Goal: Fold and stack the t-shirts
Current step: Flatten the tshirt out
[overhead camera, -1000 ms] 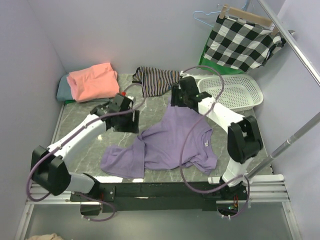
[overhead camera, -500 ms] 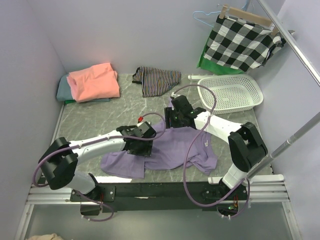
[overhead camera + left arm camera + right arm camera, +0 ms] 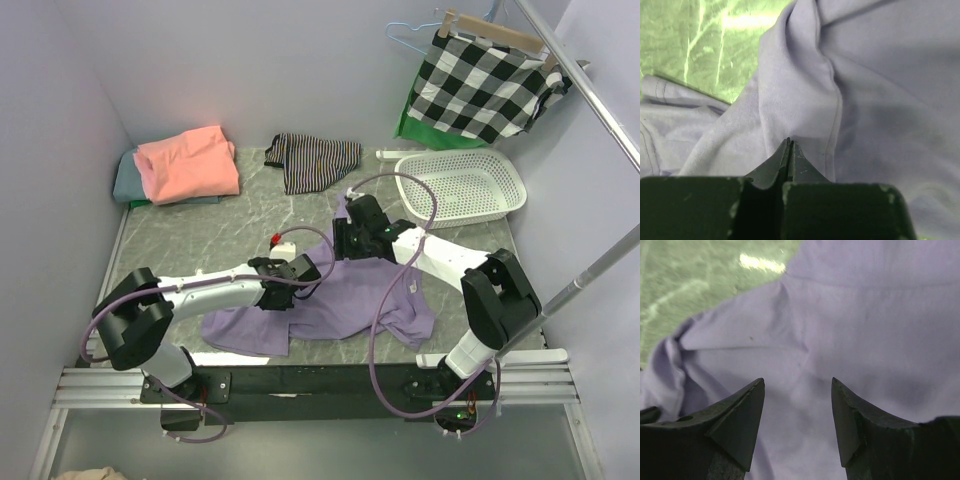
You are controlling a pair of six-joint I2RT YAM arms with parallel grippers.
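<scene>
The lavender t-shirt point(image 3: 350, 300) lies crumpled in the middle of the table. My left gripper point(image 3: 300, 272) is down on its left part, jaws pressed together on a raised ridge of lavender t-shirt point(image 3: 805, 85) fabric, as the left gripper point(image 3: 788, 142) view shows. My right gripper point(image 3: 345, 240) hovers open over the shirt's far edge; the right gripper point(image 3: 797, 385) has only flat lavender t-shirt point(image 3: 840, 315) cloth between its fingers. At the back left the salmon-pink t-shirt point(image 3: 185, 163) lies folded on the grey-teal t-shirt point(image 3: 125, 180).
A black-and-white striped garment point(image 3: 312, 160) lies at the back centre. A white laundry basket point(image 3: 465, 185) stands at the back right. Above it hangs the checked cloth point(image 3: 485, 85) on a wooden hanger. A metal rail point(image 3: 580, 290) slants down the right side.
My left arm came down onto the lavender shirt and its jaws shut. My right gripper came forward and lower over the shirt's far edge.
</scene>
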